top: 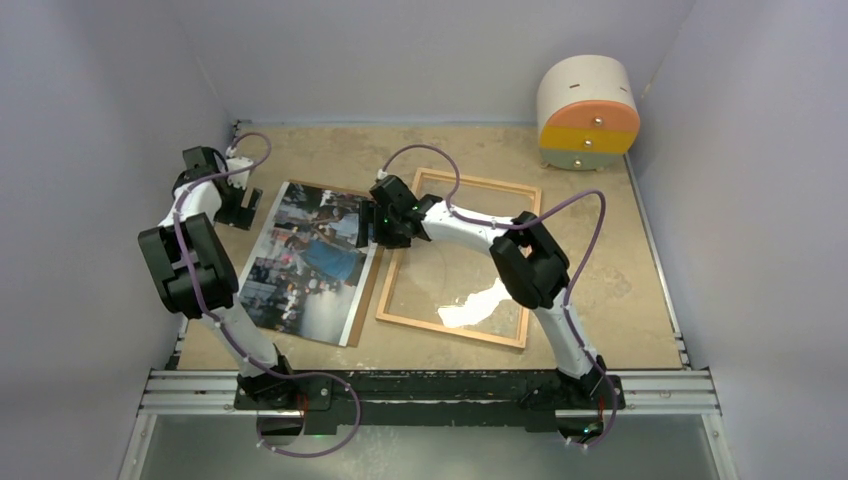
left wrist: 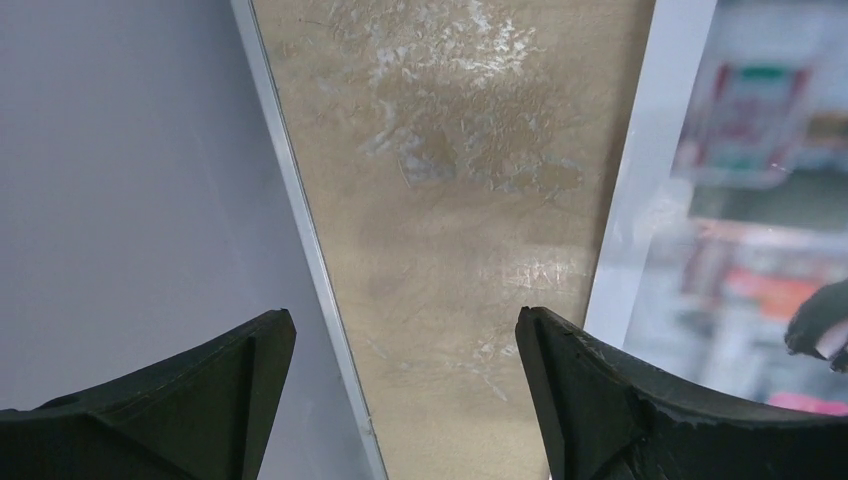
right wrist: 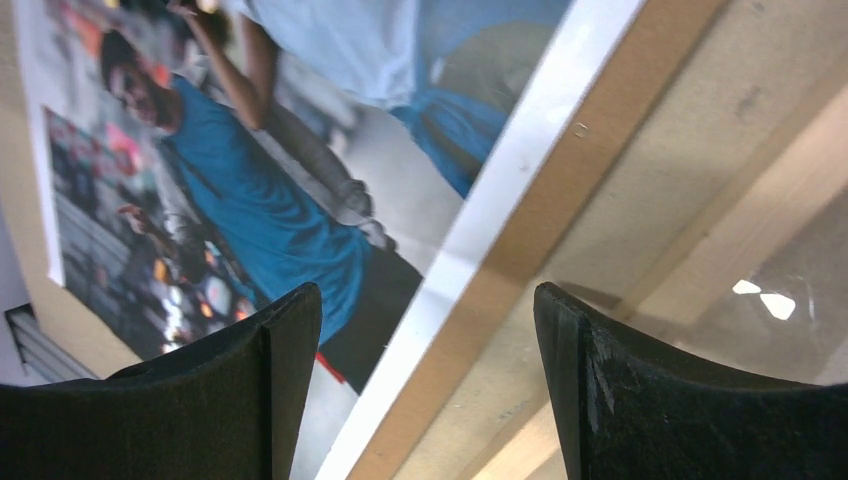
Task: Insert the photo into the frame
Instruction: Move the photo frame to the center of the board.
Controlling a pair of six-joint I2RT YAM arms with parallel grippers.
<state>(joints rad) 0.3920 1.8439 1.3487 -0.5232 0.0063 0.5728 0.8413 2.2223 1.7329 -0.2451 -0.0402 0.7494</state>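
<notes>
A glossy photo (top: 305, 262) of people in blue and dark tones, with a white border, lies face up at about 9 o'clock of the table's (top: 600, 250) middle. It rests on a brown board (top: 368, 300) that shows as a thin strip along its 3 o'clock edge. Just beside that strip, toward 3 o'clock, a light wooden frame (top: 450, 331) lies flat on the table. The table surface shows through its clear pane, which carries a bright glare patch near the 6 o'clock rim. The photo is outside the frame. The right arm's fingers (right wrist: 270, 370) are spread wide and grip nothing. They sit above the photo's 3 o'clock edge, where the white border meets the brown strip, with the frame's rail close by. The left arm's fingers (left wrist: 230, 380) are also spread wide with nothing between them. They are at the photo's 10 o'clock corner, over bare table between the white border and the grey side wall. At 1 o'clock, well apart from everything else, stands a round cream drawer box (top: 588, 110) with orange, yellow and green fronts.
</notes>
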